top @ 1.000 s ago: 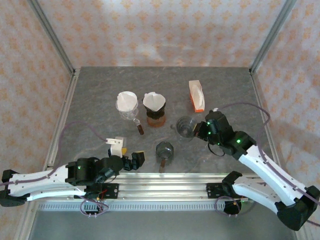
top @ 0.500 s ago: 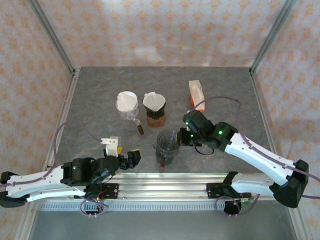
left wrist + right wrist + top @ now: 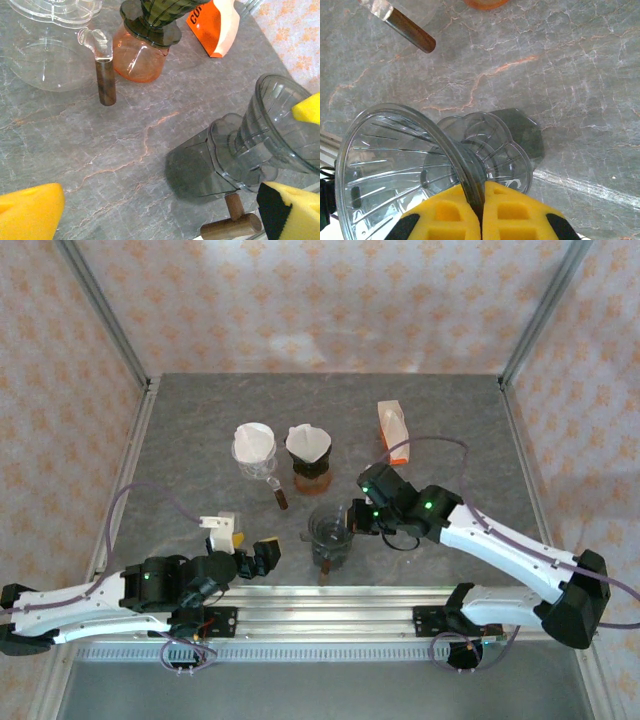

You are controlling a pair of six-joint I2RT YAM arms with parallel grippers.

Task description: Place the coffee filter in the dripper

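Observation:
My right gripper (image 3: 356, 519) is shut on the rim of a clear ribbed dripper (image 3: 332, 526), holding it tilted over a dark grey carafe (image 3: 202, 167) with a wooden handle (image 3: 231, 226). In the right wrist view the yellow pads (image 3: 451, 218) pinch the dripper (image 3: 395, 165) wall. White coffee filters sit in two other drippers at the back: one (image 3: 253, 443) on a clear carafe, one (image 3: 308, 444) in a green dripper on an orange carafe (image 3: 136, 56). My left gripper (image 3: 247, 543) stands open near the front edge, left of the dark carafe, with nothing between its fingers (image 3: 30, 214).
An orange and white packet (image 3: 393, 430) lies at the back right. The clear carafe's brown handle (image 3: 106, 80) points toward the front. A metal rail (image 3: 330, 600) runs along the near table edge. Bare stone surface (image 3: 180, 460) lies on the left.
My right arm has carried the clear dripper leftward from the right of the table to above the dark carafe. The left gripper has drawn back slightly to the left, still open.

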